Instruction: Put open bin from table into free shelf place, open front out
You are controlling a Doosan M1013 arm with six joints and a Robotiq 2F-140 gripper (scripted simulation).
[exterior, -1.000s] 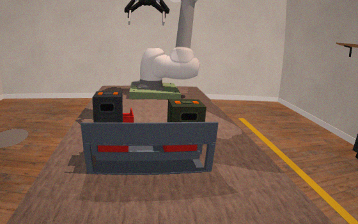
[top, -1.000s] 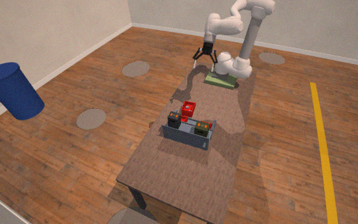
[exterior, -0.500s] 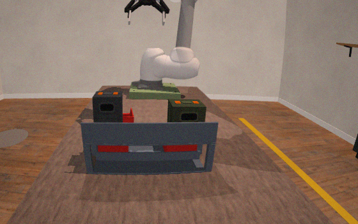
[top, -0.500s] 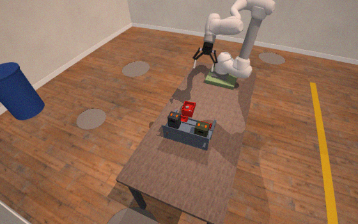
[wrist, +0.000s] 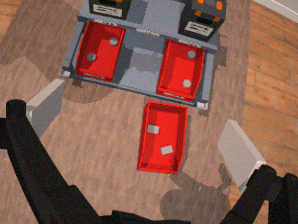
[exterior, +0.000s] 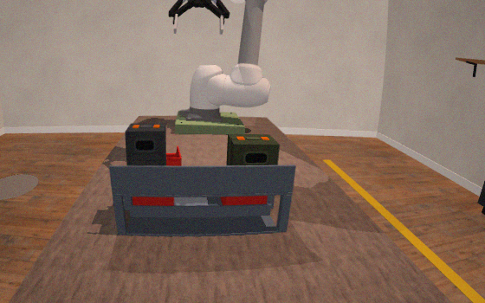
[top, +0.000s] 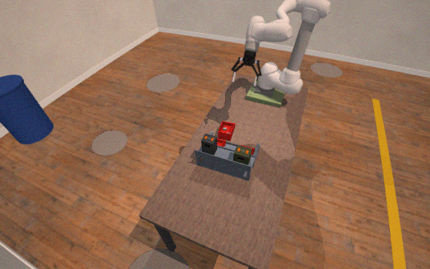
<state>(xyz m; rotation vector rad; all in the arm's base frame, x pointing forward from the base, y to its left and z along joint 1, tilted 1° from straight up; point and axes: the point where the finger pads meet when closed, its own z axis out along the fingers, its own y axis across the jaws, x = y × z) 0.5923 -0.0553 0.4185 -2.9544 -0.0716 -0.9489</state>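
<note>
A red open bin [wrist: 162,136] with two small grey parts in it stands on the table in front of the grey shelf [wrist: 143,63]; it also shows in the top view [top: 226,130] and just behind the shelf in the exterior view [exterior: 174,157]. On the shelf, two red bins [wrist: 100,51] [wrist: 182,68] stand with a free place [wrist: 145,67] between them. My gripper [top: 246,74] is open and empty, high above the table near the arm's base, far from the bin; it also shows at the top of the exterior view [exterior: 197,21].
A black box [top: 209,144] and a green box [top: 243,154] stand on the shelf's top board. The arm's green base plate [top: 266,97] is at the table's far end. A blue barrel [top: 21,110] stands on the floor to the left.
</note>
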